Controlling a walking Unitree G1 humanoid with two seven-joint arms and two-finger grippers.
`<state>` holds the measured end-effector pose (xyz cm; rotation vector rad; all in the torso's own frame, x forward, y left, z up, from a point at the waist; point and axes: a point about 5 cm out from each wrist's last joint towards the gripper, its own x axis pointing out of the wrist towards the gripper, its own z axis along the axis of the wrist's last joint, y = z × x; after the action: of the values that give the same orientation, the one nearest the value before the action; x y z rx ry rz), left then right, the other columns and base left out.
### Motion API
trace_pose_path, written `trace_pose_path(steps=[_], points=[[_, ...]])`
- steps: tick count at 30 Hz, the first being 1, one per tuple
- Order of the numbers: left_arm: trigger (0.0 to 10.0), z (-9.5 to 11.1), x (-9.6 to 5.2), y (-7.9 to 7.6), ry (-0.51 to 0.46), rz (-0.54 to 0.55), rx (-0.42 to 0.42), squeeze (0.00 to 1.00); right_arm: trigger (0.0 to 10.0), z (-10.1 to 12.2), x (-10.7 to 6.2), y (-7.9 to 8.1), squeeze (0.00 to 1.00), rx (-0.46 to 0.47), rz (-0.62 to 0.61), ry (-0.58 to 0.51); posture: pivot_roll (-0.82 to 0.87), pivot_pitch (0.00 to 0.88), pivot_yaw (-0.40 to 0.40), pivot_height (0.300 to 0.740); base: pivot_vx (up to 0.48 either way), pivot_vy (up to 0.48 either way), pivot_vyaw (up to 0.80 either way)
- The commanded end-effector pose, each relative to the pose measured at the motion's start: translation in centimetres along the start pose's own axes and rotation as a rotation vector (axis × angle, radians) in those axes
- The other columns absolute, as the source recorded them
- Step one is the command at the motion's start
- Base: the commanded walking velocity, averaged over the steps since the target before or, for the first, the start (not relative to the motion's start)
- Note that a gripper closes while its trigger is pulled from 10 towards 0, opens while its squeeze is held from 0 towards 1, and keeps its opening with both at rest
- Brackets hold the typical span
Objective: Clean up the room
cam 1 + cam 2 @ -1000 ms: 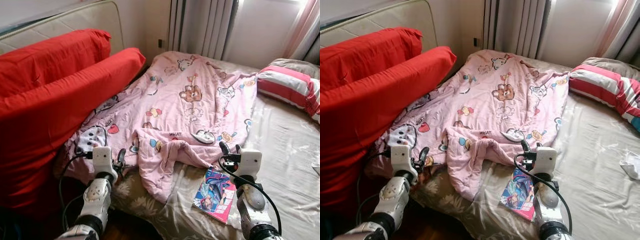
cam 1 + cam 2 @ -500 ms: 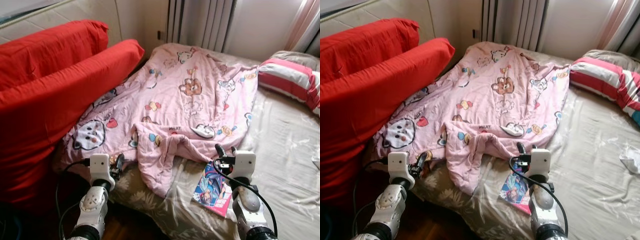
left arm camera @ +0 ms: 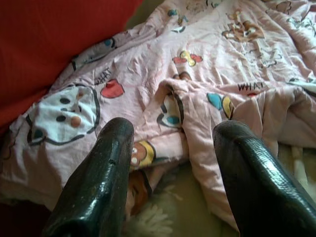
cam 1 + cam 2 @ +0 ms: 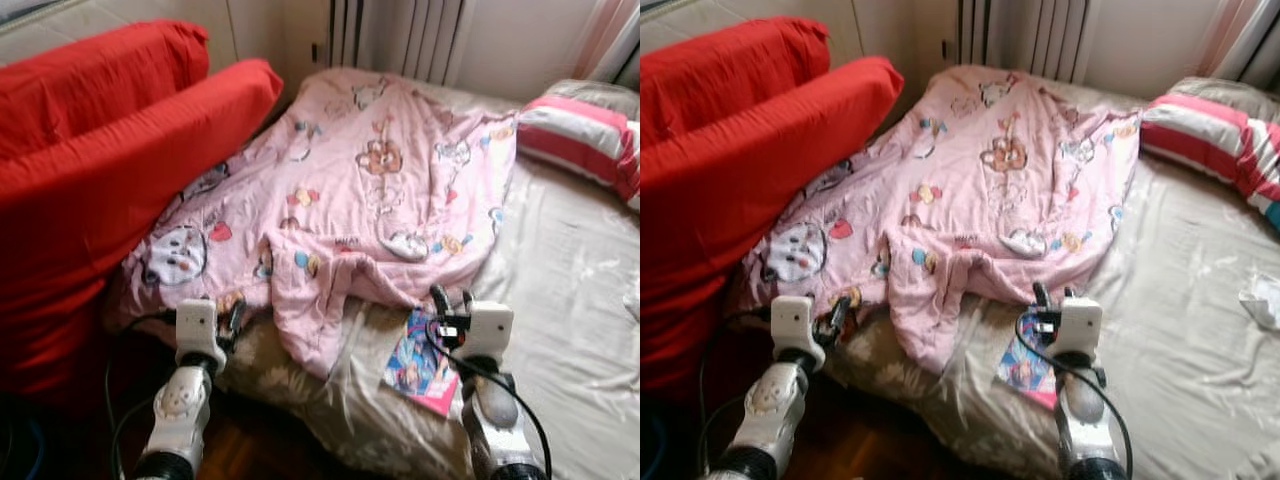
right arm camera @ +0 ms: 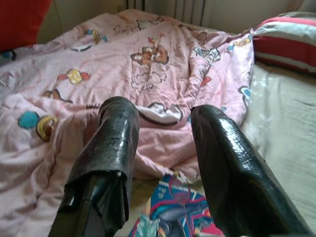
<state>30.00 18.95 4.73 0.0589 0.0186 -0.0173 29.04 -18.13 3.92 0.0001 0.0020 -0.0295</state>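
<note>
— What's the surface here?

— A bed with a beige sheet (image 4: 580,290). Taking the pink cartoon-print quilt (image 4: 380,190) as the landmark: to its left two big red cushions (image 4: 110,170) lean over its edge; behind it hang grey curtains (image 4: 400,35) against the wall; to its right, at the far side of the bed, lies a red, white and pink striped pillow (image 4: 580,135). The quilt is rumpled, with a folded-over flap hanging toward the near edge of the bed.

— And the arms?

— The left gripper (image 4: 236,315) sits at the quilt's near-left corner, by the bed edge, fingers parted with nothing between them. The right gripper (image 4: 452,298) hovers just at the quilt's near-right hem, fingers also spread and empty. A colourful magazine (image 4: 420,365) lies on the sheet just below that hem, beside the right arm.

— Do the views differ?

— The right eye view takes in a crumpled white thing (image 4: 1265,298) on the sheet, well to the right of the quilt; I cannot tell what it is. The left wrist view gives the quilt's prints close up: a white face, a red heart, the word "WHAT". The right wrist view shows the magazine cover tucked partly under the quilt's hem, near the fingers (image 5: 111,148). Dark wooden floor (image 4: 855,450) shows below the bed edge.
</note>
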Motion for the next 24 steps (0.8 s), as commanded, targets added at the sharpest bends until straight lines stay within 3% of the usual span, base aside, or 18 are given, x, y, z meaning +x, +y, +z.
trace_pose_path(steps=[1, 24], points=[[10.0, -0.29, -0.11, -0.30, 0.023, -0.016, 0.015, 0.00, 10.0, -0.10, -0.35, -0.46, 0.00, 0.011, -0.021, -0.002, -0.10, 0.130, 0.000, 0.642, 0.000, 0.000, 0.00], [10.0, -0.34, -0.16, -1.29, 0.041, -0.086, 0.003, 0.00, 10.0, -0.72, -1.00, -0.27, 0.00, 0.032, -0.044, 0.042, -0.10, 0.137, 0.008, 0.642, 0.000, 0.000, 0.00]])
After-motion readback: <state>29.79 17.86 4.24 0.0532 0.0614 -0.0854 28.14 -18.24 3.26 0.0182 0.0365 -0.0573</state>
